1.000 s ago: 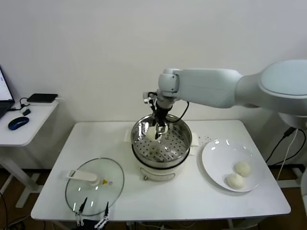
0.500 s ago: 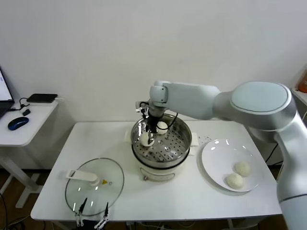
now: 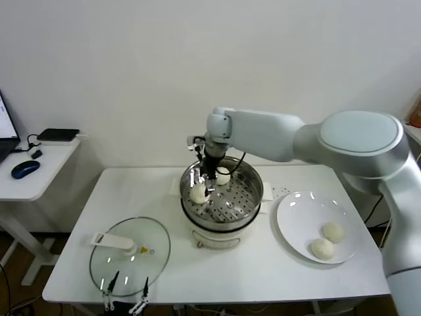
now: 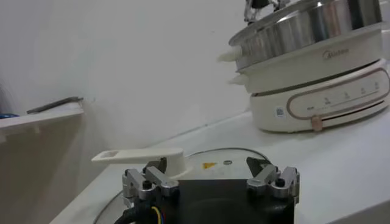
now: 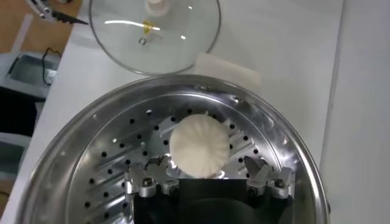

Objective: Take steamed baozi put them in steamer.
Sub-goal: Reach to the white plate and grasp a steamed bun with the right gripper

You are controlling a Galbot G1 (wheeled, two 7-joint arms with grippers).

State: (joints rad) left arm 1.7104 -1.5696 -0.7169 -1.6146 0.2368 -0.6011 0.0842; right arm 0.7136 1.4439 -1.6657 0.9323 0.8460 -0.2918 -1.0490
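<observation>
Right gripper (image 3: 209, 179) over the steamer (image 3: 222, 197), at the pot's left-rear part, a little higher than half a second ago, when the fingertips were down at the bun. Fingers parted and empty in the right wrist view (image 5: 210, 178), nothing between them; bun let go.

Released baozi (image 3: 198, 193) now lying free on the perforated tray (image 5: 122, 158), at the left side of the pot, just beside the inner wall; seen from above in the right wrist view as a pleated cream-white round (image 5: 198, 146) just ahead of the fingers, apart from them. One second ago still carried at the fingertips above the tray; half a second ago lowered at nearly the same spot as now.

Second baozi (image 3: 223, 177) in the steamer, toward the rear, just right of the gripper, in the same place as half a second ago.

Two more baozi on the white plate (image 3: 299, 227), right of the steamer: one (image 3: 333, 231) and another (image 3: 322, 248) near each other at the plate's front-right part. Unchanged across all three moments.

Glass lid (image 3: 130, 250) flat on the white table (image 3: 263, 270), front left, well apart from the steamer, not moved. Left gripper (image 3: 125, 297) parked low at the front table edge near the lid, fingers spread and empty in the left wrist view (image 4: 210, 182), same as before.
</observation>
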